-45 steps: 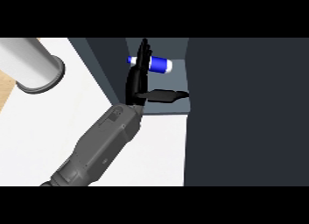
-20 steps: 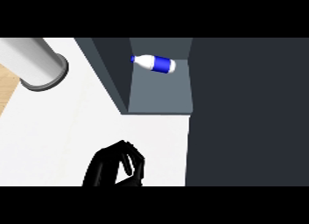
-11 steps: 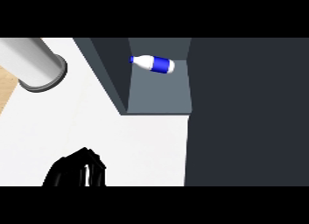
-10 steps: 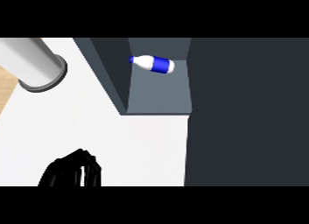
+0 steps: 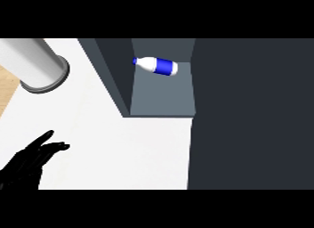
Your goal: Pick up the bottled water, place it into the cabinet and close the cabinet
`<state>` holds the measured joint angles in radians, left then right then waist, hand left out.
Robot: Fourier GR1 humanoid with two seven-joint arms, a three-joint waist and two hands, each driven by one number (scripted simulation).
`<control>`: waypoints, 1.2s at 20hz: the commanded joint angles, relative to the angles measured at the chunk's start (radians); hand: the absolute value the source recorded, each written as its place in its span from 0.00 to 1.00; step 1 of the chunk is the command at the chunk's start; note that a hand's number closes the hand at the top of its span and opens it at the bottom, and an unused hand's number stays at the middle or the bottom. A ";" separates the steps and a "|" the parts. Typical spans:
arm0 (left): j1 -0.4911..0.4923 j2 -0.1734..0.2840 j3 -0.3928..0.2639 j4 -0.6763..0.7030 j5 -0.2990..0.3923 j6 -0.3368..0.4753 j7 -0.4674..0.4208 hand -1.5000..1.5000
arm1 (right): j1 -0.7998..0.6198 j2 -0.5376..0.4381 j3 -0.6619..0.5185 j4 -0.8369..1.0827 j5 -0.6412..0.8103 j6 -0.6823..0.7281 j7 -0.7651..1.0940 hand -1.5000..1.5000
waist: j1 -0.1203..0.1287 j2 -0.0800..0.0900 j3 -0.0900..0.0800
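From the head view, looking steeply down, one black hand (image 5: 28, 167) shows at the lower left corner, over the white table (image 5: 120, 147). Which of the robot's hands it is cannot be told for certain from this view; it sits at the left side of the picture. Its fingers (image 5: 44, 138) are stretched out nearly straight, pointing up and to the right, a little spread, with a shorter one sticking out just to the right of the longest tip. They have hold of nothing and nothing lies between them. No second hand is visible. Well beyond the fingertips, up and to the right of them, stands the cabinet (image 5: 113, 75), dark grey, its open compartment facing into view with a lighter grey floor. The bottled water (image 5: 156, 66) lies on its side inside that compartment, toward the back, its blue cap end pointing left and a blue band round its middle; it is well apart from the fingers. Right of the compartment runs a wide dark panel (image 5: 258, 116), which may be the cabinet door, though I cannot tell for sure. Above the fingers, toward the upper left, a pale grey cylinder (image 5: 34, 62) stands on the table beside a strip of wooden surface (image 5: 0, 93).
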<state>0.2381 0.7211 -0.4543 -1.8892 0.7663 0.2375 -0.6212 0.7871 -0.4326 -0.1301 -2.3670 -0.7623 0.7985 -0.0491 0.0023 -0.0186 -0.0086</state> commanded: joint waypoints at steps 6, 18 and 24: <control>0.103 0.104 0.118 -0.063 0.087 -0.076 -0.002 0.00 | -0.077 -0.041 0.089 -0.304 0.143 -0.052 0.108 1.00 | 0.030 -0.007 -0.006; 0.206 0.177 0.207 -0.045 0.154 -0.184 -0.020 0.00 | -0.320 -0.098 0.275 -0.249 0.192 -0.116 0.239 1.00 | 0.042 -0.021 -0.016; 0.249 0.222 0.272 -0.040 0.186 -0.223 -0.023 0.00 | -0.428 -0.057 0.419 -0.193 0.194 -0.242 0.316 1.00 | 0.053 -0.016 -0.014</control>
<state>0.4596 0.9150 -0.2156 -1.9361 0.9356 0.0433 -0.6425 0.3958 -0.4964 0.2422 -2.3561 -0.6992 0.6537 0.1715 0.0509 -0.0361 -0.0233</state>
